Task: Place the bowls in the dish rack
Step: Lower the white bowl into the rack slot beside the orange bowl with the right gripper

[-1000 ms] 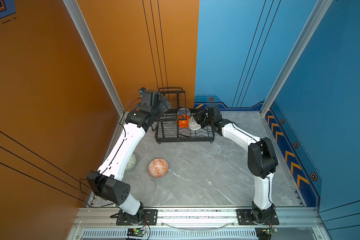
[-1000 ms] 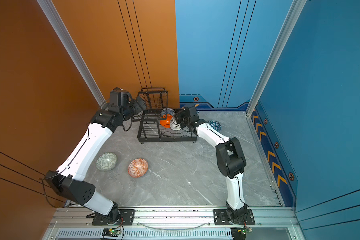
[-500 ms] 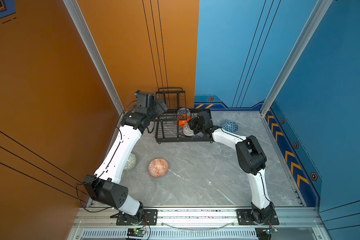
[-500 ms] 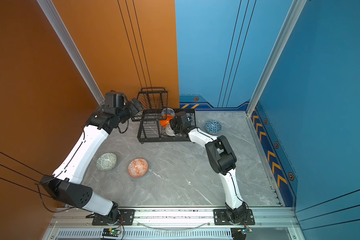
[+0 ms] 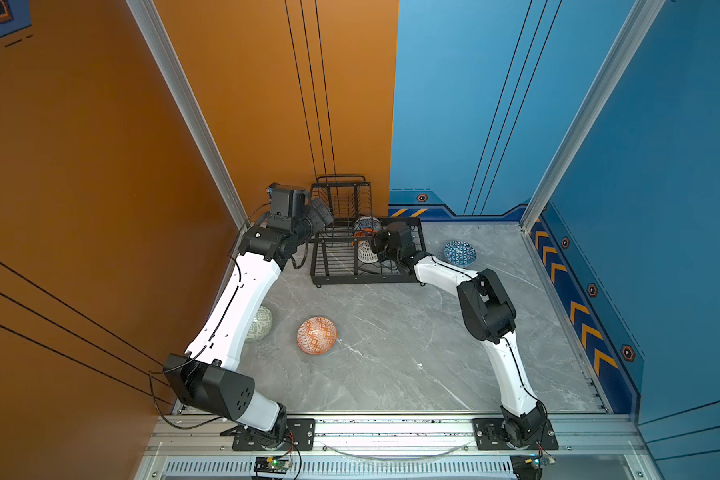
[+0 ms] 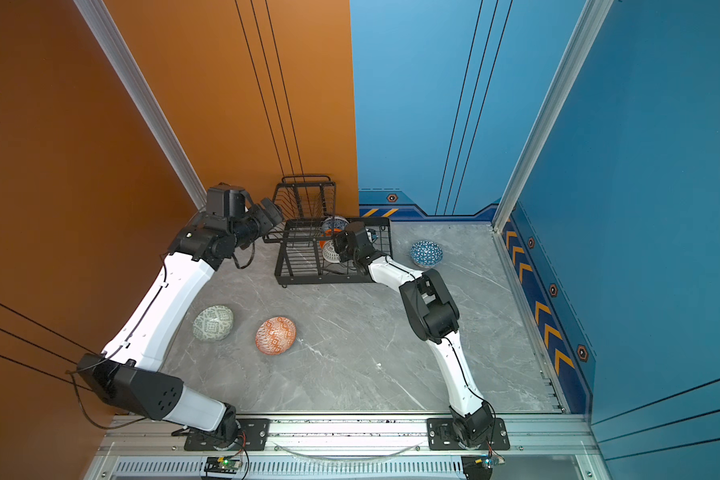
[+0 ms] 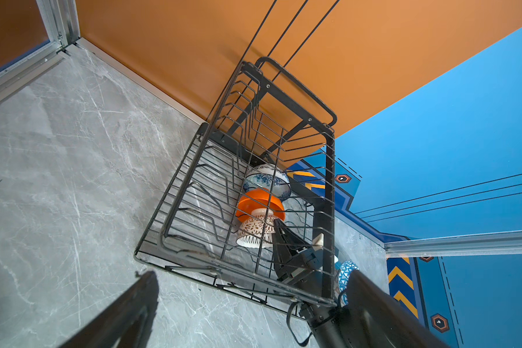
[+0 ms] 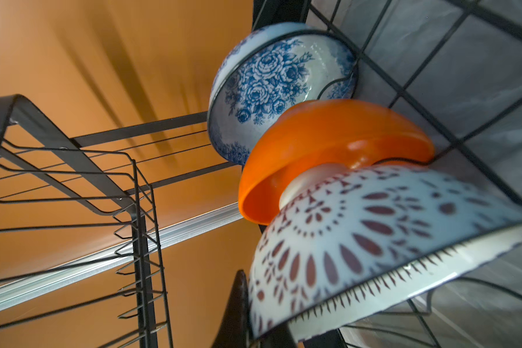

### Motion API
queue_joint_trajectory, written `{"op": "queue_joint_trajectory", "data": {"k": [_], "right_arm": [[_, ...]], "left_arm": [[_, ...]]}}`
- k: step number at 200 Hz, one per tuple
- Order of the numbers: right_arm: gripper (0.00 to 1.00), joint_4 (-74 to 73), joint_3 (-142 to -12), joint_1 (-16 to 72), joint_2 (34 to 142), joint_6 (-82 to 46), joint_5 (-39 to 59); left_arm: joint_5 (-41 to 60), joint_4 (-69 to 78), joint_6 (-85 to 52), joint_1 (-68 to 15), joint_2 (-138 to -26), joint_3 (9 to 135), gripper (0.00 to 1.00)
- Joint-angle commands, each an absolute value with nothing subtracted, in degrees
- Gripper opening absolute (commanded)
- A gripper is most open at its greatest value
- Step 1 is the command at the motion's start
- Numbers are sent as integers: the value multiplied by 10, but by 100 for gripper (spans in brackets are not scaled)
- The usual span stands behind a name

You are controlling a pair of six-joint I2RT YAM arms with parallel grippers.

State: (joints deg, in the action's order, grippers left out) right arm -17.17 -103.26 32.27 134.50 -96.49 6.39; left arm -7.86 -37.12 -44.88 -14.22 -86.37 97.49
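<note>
You have in the dish rack [image 5: 366, 283], lower tray: floral bowl [image 5: 367, 224], orange bowl [image 7: 259, 202], lattice bowl [image 5: 366, 252], its rim pinched by your right gripper [image 5: 376, 248]. On the table [image 5: 391, 353]: geometric bowl [image 5: 316, 335], green bowl [image 5: 262, 327], triangle bowl [image 5: 459, 252]. Left gripper [image 5: 324, 212]: gaping, empty, beside the rack.

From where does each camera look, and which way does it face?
Top views: high above the robot's base, looking down at the table, left arm, right arm and dish rack.
Left wrist: beside the rack, facing into it; the open left end effector's fingers and the right end effector show.
Right wrist: inside the rack, facing the floral bowl, orange bowl and gripped white lattice bowl; one finger shows.
Shared: all show the rack; both wrist views, these three bowls.
</note>
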Motion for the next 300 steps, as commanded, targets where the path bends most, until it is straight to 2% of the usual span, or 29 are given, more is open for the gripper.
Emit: {"op": "queue_joint_trajectory", "data": {"k": [1, 49, 130, 206, 240, 300], "right_arm": [[0, -195, -1064, 330, 1358, -975, 51], [0, -186, -1071, 336, 1369, -979, 52], [0, -197, -980, 345, 1335, -984, 38], [0, -152, -976, 358, 1324, -1001, 32], [11, -140, -967, 357, 1319, -1023, 33], [19, -134, -979, 350, 1320, -1031, 40]], "left_arm": [[-69, -378, -447, -134, -851, 964, 98], [-69, -378, -448, -130, -846, 955, 98], [-66, -377, -460, -131, -842, 943, 98], [-69, -371, -456, -131, -834, 932, 98], [-69, -369, -458, -131, -832, 930, 98], [-71, -368, -455, -130, -836, 938, 98]]}}
